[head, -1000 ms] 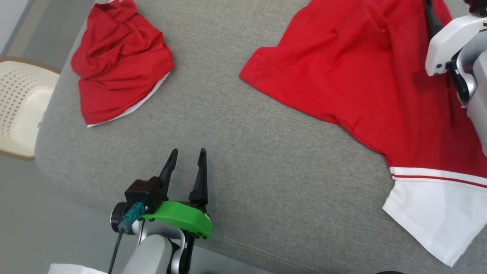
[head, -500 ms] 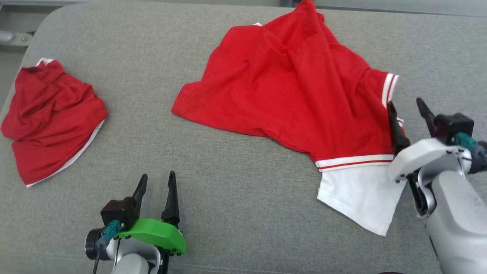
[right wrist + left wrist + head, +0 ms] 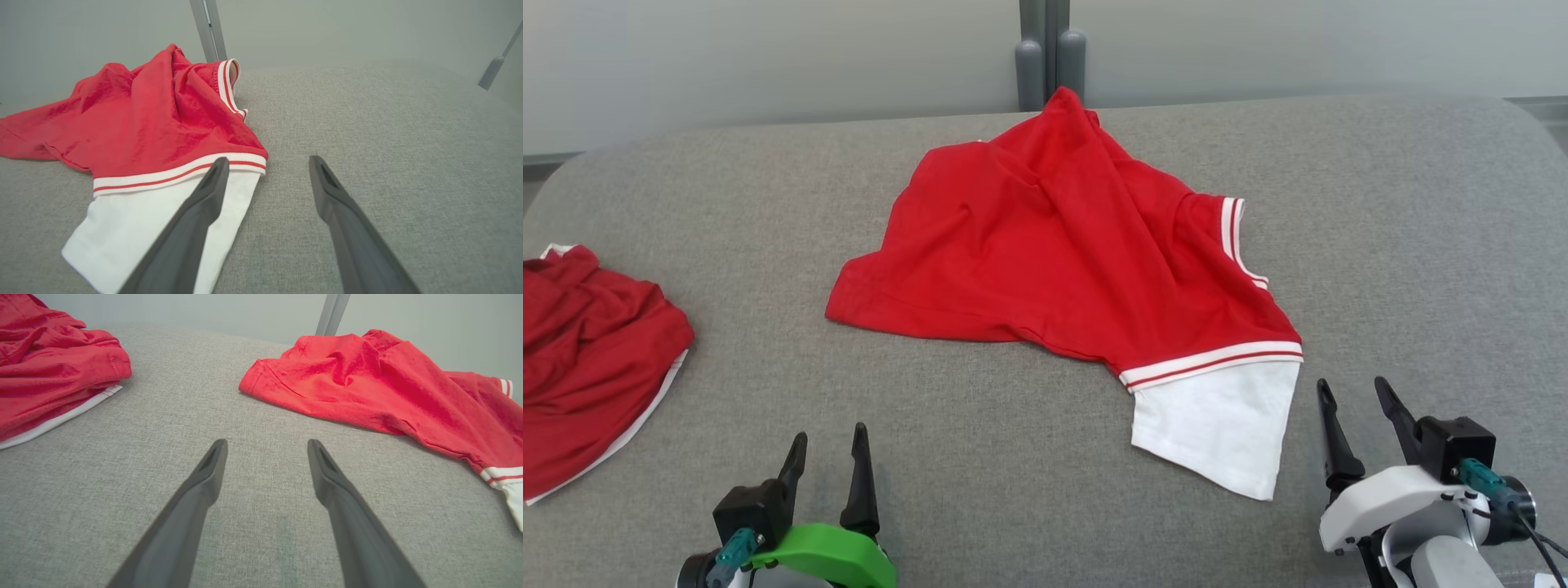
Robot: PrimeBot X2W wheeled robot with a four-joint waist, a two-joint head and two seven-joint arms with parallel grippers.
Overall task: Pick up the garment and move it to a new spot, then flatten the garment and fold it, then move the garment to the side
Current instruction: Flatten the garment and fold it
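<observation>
The red garment lies rumpled mid-way across the grey cushion, folds hiding its collar, white sleeve just beside the right gripper. That and the left gripper both stand spread. A second red garment is cut off at the left edge

A worktop covered in grey woven fabric spreads across the head view, its far corners rounded. Behind it stands a plain, pale grey-green wall, smooth and unmarked. Two slim grey posts rise side by side against the wall just past the middle of the worktop's far edge. In the right wrist view a further grey bar slants at the upper right. The light is soft and even, with only faint shadows on the fabric.
</observation>
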